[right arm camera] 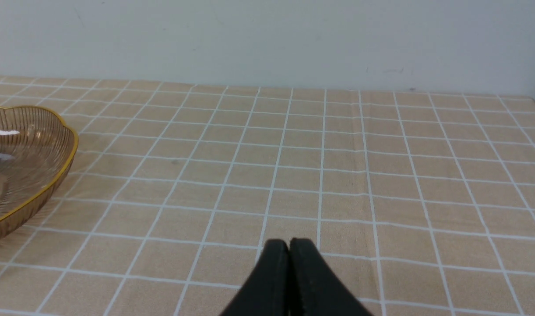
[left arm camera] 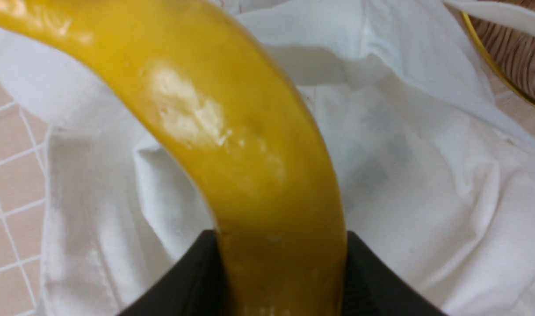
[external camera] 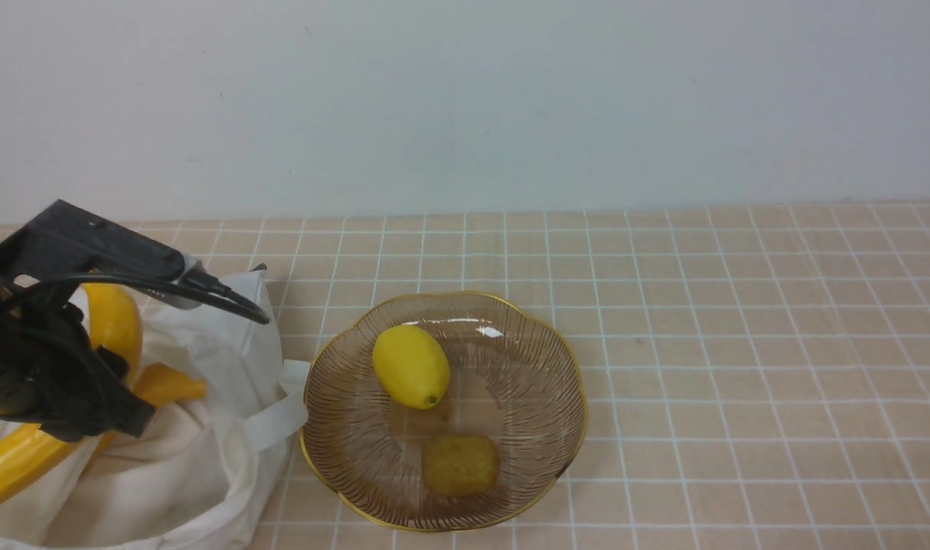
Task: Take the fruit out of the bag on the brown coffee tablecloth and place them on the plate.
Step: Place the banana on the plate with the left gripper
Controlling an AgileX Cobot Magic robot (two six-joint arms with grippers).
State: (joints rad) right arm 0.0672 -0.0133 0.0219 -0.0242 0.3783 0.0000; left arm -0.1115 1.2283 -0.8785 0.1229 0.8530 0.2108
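Banana [left arm camera: 232, 145] long axis slanted, lower end pointed left | left gripper [left arm camera: 276, 281] clamped it over bag [left arm camera: 425, 175] | right gripper [right arm camera: 289, 263] jaws met, empty

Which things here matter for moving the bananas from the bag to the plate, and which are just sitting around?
In the job: banana, gripped by the left pincer; white tote bag; glass plate; checked tablecloth.
Just lying about: lemon and brown kiwi-like fruit, both on the glass plate; right pincer, shut above the cloth.

One bag [external camera: 205, 458], plate [external camera: 530, 382], lemon [external camera: 411, 366], brown fruit [external camera: 460, 464] — (at least) two bananas [external camera: 14, 458].
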